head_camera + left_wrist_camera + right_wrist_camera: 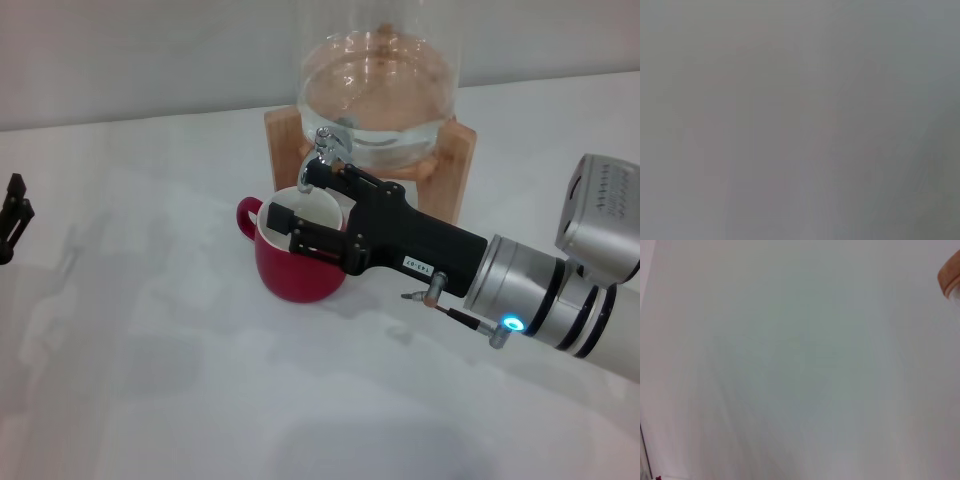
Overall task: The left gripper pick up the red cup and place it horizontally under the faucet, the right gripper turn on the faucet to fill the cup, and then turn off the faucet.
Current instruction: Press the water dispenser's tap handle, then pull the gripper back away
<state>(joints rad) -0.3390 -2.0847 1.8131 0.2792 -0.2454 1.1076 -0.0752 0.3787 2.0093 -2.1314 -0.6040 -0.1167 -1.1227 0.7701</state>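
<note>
The red cup [297, 268] stands upright on the white table, its handle toward my left, right under the faucet [327, 146] of the clear glass jar [380, 75]. My right gripper [291, 198] reaches in from the right over the cup's mouth. Its fingers are spread apart, and the upper fingertip [310, 176] is right at the chrome spout. It holds nothing. My left gripper [12, 215] sits at the far left edge, well away from the cup. The left wrist view shows only a grey blur.
The jar rests on a wooden stand [457, 160] at the back of the table. A corner of that stand [950, 274] shows in the right wrist view, above bare white surface. White tabletop [200, 400] stretches in front of the cup.
</note>
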